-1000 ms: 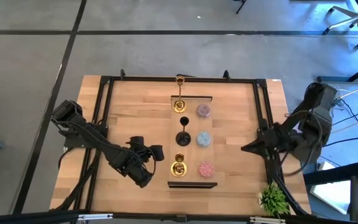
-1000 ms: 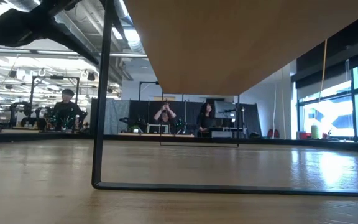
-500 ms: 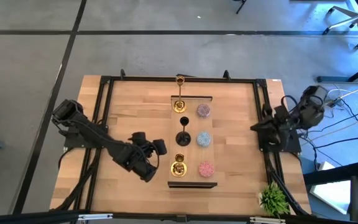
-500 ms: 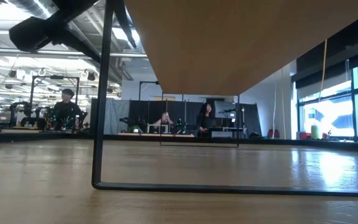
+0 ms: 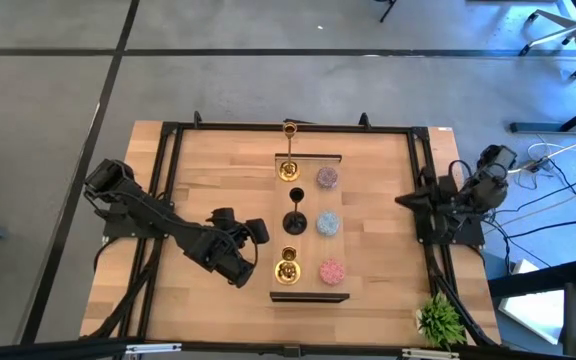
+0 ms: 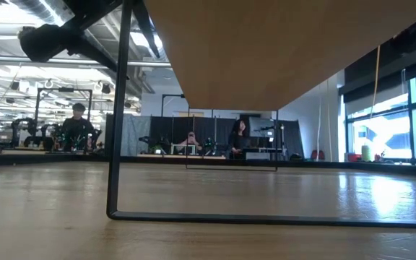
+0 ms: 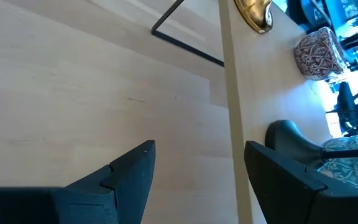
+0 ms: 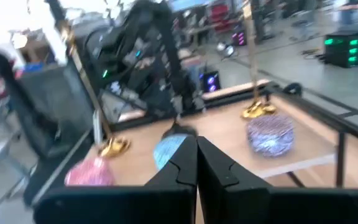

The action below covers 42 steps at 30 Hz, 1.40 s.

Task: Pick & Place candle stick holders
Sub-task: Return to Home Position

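Observation:
Six candle stick holders stand by their bases on a low wooden stand (image 5: pixel 308 200) at mid-table. The left row has a tall gold one (image 5: pixel 290 168), a black one (image 5: pixel 294 220) and another tall gold one (image 5: pixel 288 268). The right row has low speckled mauve (image 5: pixel 327 178), light-blue (image 5: pixel 327 224) and pink (image 5: pixel 331 270) ones. My left gripper (image 5: pixel 240 228) hovers open just left of the stand. In its wrist view (image 7: pixel 197 158) the stand's left edge lies between the fingers and the black holder's base (image 7: pixel 284 134) is close by. My right gripper (image 5: pixel 401 200) is shut and empty by the table's right rail.
A black metal frame (image 5: pixel 168 200) runs around the tabletop. A small green plant (image 5: pixel 440 320) sits at the near right corner. The stand rests on thin black wire legs (image 6: pixel 118 108). Bare wood lies left (image 5: pixel 218 160) and right (image 5: pixel 378 240) of the stand. People sit in the room beyond.
My right arm has folded back toward the table's right edge and sunk, and its shut gripper has swung toward the far edge. My left gripper has crept a little toward the stand, still open. The holders have stayed put.

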Each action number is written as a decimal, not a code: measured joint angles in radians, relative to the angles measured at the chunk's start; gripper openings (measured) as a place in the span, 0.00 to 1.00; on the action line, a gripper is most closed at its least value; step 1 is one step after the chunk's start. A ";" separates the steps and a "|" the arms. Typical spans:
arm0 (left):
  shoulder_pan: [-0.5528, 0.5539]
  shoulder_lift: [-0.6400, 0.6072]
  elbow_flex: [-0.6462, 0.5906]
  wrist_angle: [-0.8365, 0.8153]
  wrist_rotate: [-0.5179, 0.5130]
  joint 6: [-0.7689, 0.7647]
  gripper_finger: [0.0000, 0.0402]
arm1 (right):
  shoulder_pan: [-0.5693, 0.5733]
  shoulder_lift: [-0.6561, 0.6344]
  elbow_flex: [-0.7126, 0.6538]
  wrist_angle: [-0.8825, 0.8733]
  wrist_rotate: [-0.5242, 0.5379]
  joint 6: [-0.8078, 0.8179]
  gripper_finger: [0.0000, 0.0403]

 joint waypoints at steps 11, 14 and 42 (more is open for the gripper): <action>0.000 0.000 0.000 0.003 -0.006 -0.003 0.61 | -0.075 0.037 -0.036 -0.193 -0.087 0.035 0.00; 0.000 -0.001 0.000 0.003 -0.006 -0.003 0.61 | -0.113 0.037 -0.063 -0.129 -0.086 0.001 0.00; -0.008 -0.002 0.001 0.123 -0.053 0.023 0.61 | -0.641 0.162 -0.270 0.348 -0.670 -0.100 0.00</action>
